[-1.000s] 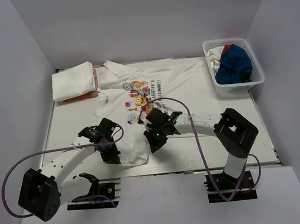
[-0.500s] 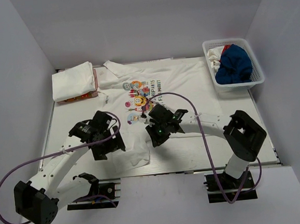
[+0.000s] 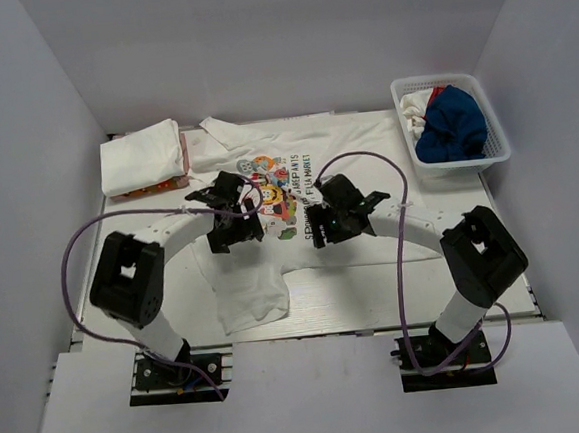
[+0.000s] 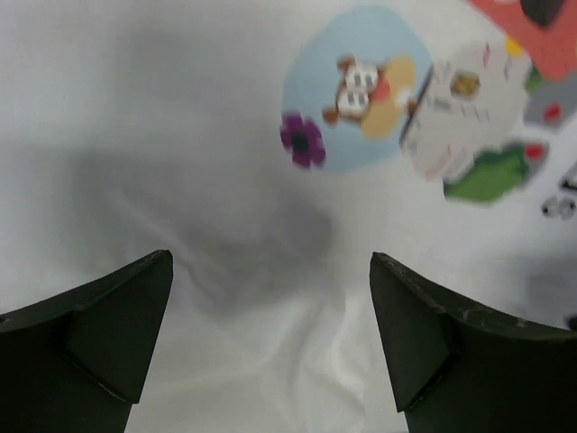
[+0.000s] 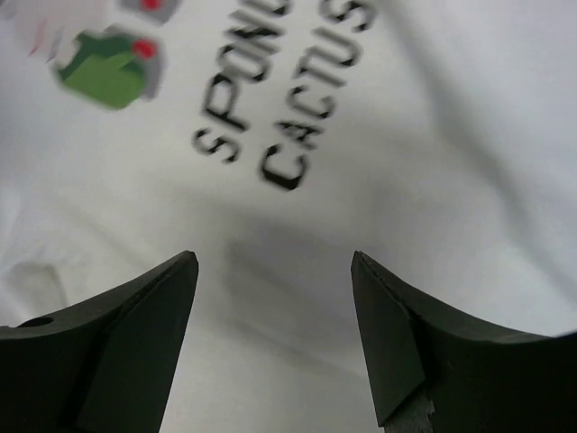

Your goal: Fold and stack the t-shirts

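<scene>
Now, one printed tee [image 3: 365, 155] spread, one folded white tee [image 3: 139, 158], left fingers [image 4: 90, 334] and right fingers [image 5: 108, 343] apart, empty.

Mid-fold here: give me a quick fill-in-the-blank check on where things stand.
The left pincer and right pincer both stand ___ over the white cartoon-print cotton t-shirt.
The crumpled royal blue t-shirt lies inside the white plastic lattice ___.
The folded white t-shirt sits at the table's far ___ corner.
Missing: open; basket; left.
</scene>
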Robot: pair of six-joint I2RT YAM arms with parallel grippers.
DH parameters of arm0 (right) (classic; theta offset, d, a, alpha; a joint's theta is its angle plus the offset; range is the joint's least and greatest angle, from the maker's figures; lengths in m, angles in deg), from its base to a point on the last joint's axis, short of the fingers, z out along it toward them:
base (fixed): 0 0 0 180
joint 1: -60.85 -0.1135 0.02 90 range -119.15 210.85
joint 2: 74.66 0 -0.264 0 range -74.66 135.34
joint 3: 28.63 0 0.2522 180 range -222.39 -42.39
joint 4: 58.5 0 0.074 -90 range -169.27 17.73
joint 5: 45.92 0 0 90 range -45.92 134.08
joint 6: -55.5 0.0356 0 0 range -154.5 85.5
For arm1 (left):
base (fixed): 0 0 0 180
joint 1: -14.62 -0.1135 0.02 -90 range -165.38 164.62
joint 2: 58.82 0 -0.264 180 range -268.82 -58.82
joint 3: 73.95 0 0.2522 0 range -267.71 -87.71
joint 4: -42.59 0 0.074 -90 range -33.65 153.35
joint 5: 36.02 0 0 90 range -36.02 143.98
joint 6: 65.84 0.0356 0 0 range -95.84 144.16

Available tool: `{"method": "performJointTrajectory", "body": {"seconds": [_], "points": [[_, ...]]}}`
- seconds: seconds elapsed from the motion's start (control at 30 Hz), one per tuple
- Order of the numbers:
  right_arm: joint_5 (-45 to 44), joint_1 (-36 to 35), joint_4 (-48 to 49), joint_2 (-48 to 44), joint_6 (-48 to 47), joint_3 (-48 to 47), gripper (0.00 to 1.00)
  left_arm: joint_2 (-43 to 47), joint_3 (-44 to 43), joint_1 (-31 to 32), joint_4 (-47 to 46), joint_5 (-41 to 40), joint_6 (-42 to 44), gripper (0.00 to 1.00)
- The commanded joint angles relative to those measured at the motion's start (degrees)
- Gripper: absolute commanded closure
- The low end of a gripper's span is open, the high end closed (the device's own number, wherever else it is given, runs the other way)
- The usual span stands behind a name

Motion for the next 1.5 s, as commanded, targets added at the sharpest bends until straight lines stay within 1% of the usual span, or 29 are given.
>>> {"method": "performJointTrajectory", "body": {"seconds": [0.0, 0.13, 0.17, 0.23, 0.33, 0.4, 0.43, 0.5, 0.57, 0.6, 0.63, 0.67, 0.73, 0.77, 0.83, 0.87, 0.93, 0.97, 1.0, 1.03, 1.07, 1.1, 1.13, 1.17, 1.2, 1.27, 1.3, 1.37, 1.47], "points": [[-6.10, 3.52, 2.65, 1.95, 1.12, -0.06, 0.25, -3.72, -4.63, -2.02, -4.82, -4.06, 3.63, 0.00], [-7.08, 8.96, 4.94, 5.38, 0.68, -0.32, 0.25, -11.98, -8.76, -4.31, -7.27, -3.45, 6.18, 0.00], [-6.73, 9.50, 5.47, 6.95, 0.59, -0.58, 0.25, -15.74, -10.68, -5.18, -7.28, -2.50, 6.71, 0.00], [-5.24, 11.43, 7.48, 9.07, 0.07, -1.11, 0.25, -19.19, -13.15, -6.42, -9.55, 2.59, 8.89, 0.00], [-4.71, 14.07, 9.42, 12.15, -0.98, -1.81, 0.25, -24.03, -15.96, -7.91, -13.77, 6.64, 10.83, 0.00], [-3.83, 15.47, 9.25, 13.38, -2.39, -4.27, 0.25, -26.40, -18.86, -8.61, -13.78, 7.27, 11.37, 0.00], [-3.56, 15.57, 9.08, 13.64, -2.74, -5.14, 0.25, -28.76, -22.79, -8.62, -13.00, 8.40, 12.24, 0.00], [-3.73, 15.66, 7.58, 13.04, -3.97, -7.87, 0.25, -29.66, -27.03, -8.62, -9.92, 9.55, 13.13, 0.00], [-3.21, 15.48, 8.37, 12.07, -5.46, -8.05, 0.21, -28.62, -27.05, -8.62, -9.92, 9.56, 14.70, 0.00], [-3.30, 15.57, 8.37, 10.41, -5.56, -8.14, 0.19, -27.39, -27.05, -8.62, -9.92, 8.95, 14.71, 0.00], [-3.21, 15.40, 8.28, 9.70, -5.65, -8.05, 0.13, -24.51, -26.44, -8.62, -9.92, 8.16, 14.71, 0.00], [-3.03, 15.31, 7.59, 7.26, -4.95, -8.05, 0.10, -22.65, -25.22, -8.62, -8.52, 7.10, 14.71, 0.00], [-1.46, 14.78, 8.36, 5.40, -5.64, -6.39, 0.10, -18.17, -22.93, -8.10, -7.99, 4.12, 13.93, 0.00], [1.59, 14.69, 8.72, 3.21, -5.82, -5.95, 0.10, -13.10, -20.14, -7.57, -7.98, 3.41, 13.92, 0.00], [6.18, 13.47, 9.69, -1.19, -7.40, -3.84, 0.10, -7.98, -17.31, -7.57, -7.28, 3.40, 12.52, 0.00], [10.11, 12.16, 10.65, -2.08, -7.84, -3.05, 0.10, -2.74, -14.16, -7.57, -6.24, 3.40, 10.25, 0.00], [12.51, 7.95, 10.83, -4.53, -7.06, -2.87, 0.10, 3.09, -10.02, -7.57, -5.44, 2.71, 7.17, 0.00], [15.31, 6.45, 10.40, -4.72, -6.62, -3.13, 0.10, 5.90, -5.30, -7.57, -4.83, 2.70, 4.19, 0.00], [17.25, 3.21, 9.44, -4.72, -6.44, -3.91, 0.10, 8.72, -2.65, -7.57, -3.51, 2.70, 3.47, 0.00], [18.40, -0.74, 9.43, -4.11, -6.44, -4.18, 0.10, 14.57, 2.86, -7.57, -2.72, 2.70, 2.33, 0.00], [18.93, -2.60, 9.69, -3.41, -6.70, -4.88, 0.10, 17.59, 5.88, -8.35, -0.80, 2.70, -0.56, 0.00], [20.68, -6.19, 10.47, -2.01, -6.70, -5.24, 0.10, 20.58, 8.69, -8.36, 0.18, 2.70, -1.98, 0.00], [23.48, -8.75, 11.35, 0.09, -6.44, -5.42, 0.10, 23.57, 13.24, -8.36, 1.41, 1.48, -3.64, 0.00], [25.51, -10.43, 12.23, 2.55, -6.44, -6.46, 0.10, 28.90, 15.12, -8.36, 2.55, -0.36, -5.75, 0.00], [28.32, -11.05, 13.28, 3.88, -6.44, -7.25, 0.10, 31.39, 16.79, -8.36, 4.48, -0.38, -6.55, 0.00], [28.00, -13.69, 13.82, 8.53, -6.96, -10.23, 0.10, 35.79, 20.75, -8.36, 5.90, -0.38, -7.79, 0.00], [25.90, -14.13, 13.99, 9.42, -7.14, -10.86, 0.10, 39.38, 21.89, -8.36, 6.51, -0.38, -8.92, 0.00], [25.18, -15.27, 13.22, 13.28, -7.58, -14.01, 0.10, 42.04, 24.53, -8.36, 6.52, 1.02, -8.93, 0.00], [26.23, -15.28, 13.12, 15.66, -6.53, -13.95, 0.10, 44.51, 25.77, -8.36, 5.47, 1.65, -8.93, 0.00]]}}
